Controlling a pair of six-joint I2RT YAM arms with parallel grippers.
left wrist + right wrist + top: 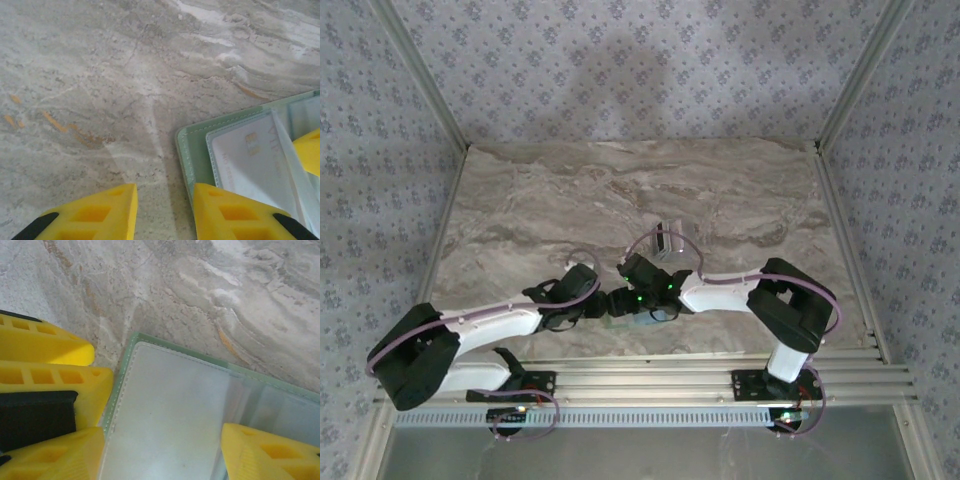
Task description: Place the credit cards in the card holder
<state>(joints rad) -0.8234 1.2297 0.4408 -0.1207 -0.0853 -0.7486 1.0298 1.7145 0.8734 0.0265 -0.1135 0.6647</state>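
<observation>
Seen from above, the two arms lean in and meet low over the surface (540, 210), with the left fingers (618, 303) nearly touching the right fingers (642, 298). The spare credit cards (667, 243) lie just beyond them, probably parked within easy reach.

In the left wrist view, the left fingers are spread. One tip is over the corner of the open card holder (186, 150) and the other is over bare surface. I'd say that tip is still moving over the holder's edge. A card (250, 155) sits in its clear pocket.

In the right wrist view, the right fingers are spread too. They straddle the holder's panel with nothing pinched between them, and they seem to be working the pocket.
</observation>
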